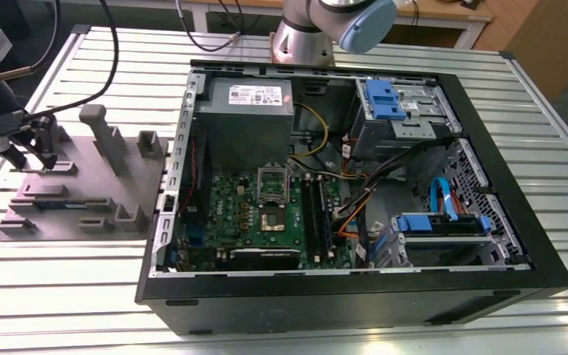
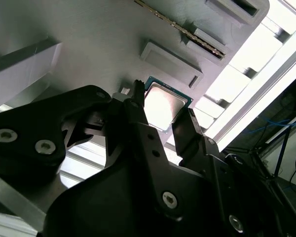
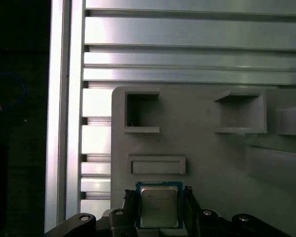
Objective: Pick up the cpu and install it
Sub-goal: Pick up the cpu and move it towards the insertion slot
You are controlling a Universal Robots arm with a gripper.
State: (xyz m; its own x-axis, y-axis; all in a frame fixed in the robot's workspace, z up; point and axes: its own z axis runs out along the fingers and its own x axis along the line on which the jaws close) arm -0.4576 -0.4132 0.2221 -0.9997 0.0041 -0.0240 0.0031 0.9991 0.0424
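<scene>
We're looking at the slatted aluminium table (image 3: 187, 54), its ribs stretching out ahead of the fingers (image 3: 130, 205) and throwing back hard white glare (really bright on the near slats). Off its edge, beside the fingers, dark floor (image 3: 19, 158). Far from the fingers, across the table, a wooden bench (image 1: 442, 15).

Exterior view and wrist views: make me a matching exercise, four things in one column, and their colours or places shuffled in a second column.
Column one:
1. cpu
2. claw
3. motherboard
4. drive brackets

Column two:
A. blue
B. green, inside the open computer case
C. black, at the grey holder
D. silver top, green rim

Pairs: 1-D, 2-C, 3-B, 4-A.
</scene>
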